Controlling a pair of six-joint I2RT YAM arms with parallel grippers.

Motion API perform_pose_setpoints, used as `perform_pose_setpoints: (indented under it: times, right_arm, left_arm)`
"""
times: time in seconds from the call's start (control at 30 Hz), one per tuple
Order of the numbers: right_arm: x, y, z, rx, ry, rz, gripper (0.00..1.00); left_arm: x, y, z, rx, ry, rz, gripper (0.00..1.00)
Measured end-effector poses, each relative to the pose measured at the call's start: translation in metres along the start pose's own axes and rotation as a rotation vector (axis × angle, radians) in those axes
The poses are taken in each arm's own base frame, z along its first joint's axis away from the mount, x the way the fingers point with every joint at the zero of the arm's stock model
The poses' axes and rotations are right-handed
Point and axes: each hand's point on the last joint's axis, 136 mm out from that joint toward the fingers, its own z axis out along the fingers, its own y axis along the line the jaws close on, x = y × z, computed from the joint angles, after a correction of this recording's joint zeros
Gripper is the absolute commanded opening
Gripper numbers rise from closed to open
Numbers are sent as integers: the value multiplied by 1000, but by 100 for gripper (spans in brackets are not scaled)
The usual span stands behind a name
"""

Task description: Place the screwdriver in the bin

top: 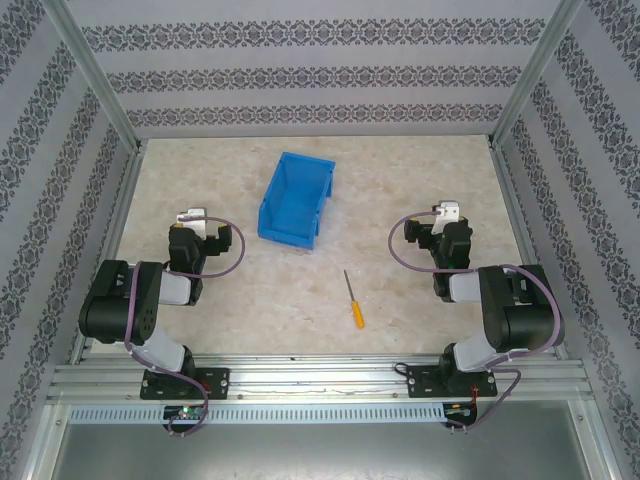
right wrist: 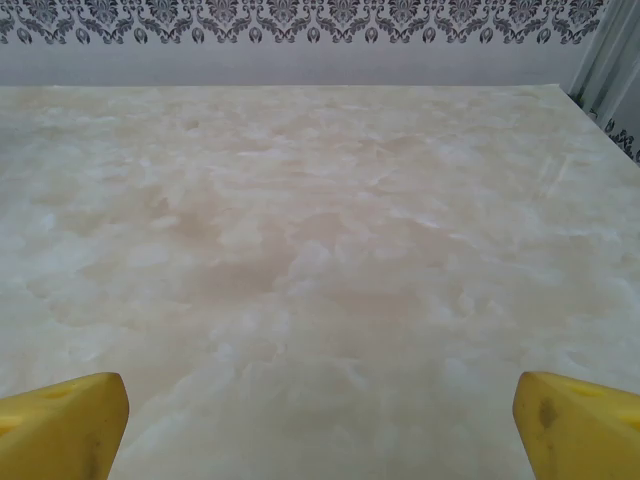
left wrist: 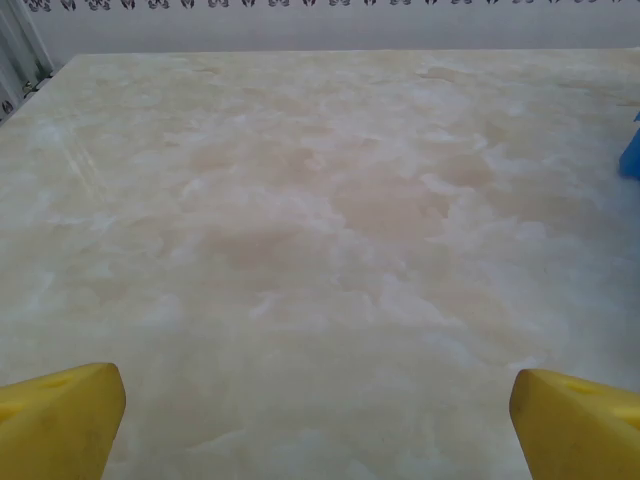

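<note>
The screwdriver [top: 353, 301] lies flat on the table at front centre, orange-yellow handle toward the arms, thin dark shaft pointing away. The blue bin [top: 294, 198] stands behind it to the left, its lower lip facing the front; its edge [left wrist: 630, 155] peeks in at the right of the left wrist view. My left gripper [top: 190, 217] is parked left of the bin, open, yellow fingertips [left wrist: 60, 420] wide apart over bare table. My right gripper [top: 445, 213] sits to the right of the screwdriver, open too, its fingertips [right wrist: 580, 425] spread with nothing between them.
The marble-patterned table [top: 420, 160] is boxed in by patterned walls and aluminium frame posts [top: 95, 75]. A metal rail [top: 320, 375] runs along the near edge where both arm bases are bolted. Purple cables loop beside each wrist.
</note>
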Motion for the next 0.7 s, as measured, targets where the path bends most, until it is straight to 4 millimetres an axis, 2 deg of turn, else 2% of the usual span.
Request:
perform_pose_setpoints:
  times: [0.7]
  right_arm:
    - [1,0,0,0,2,0,98]
  left_arm:
    - [-4,-3,2,16,-6,0,99]
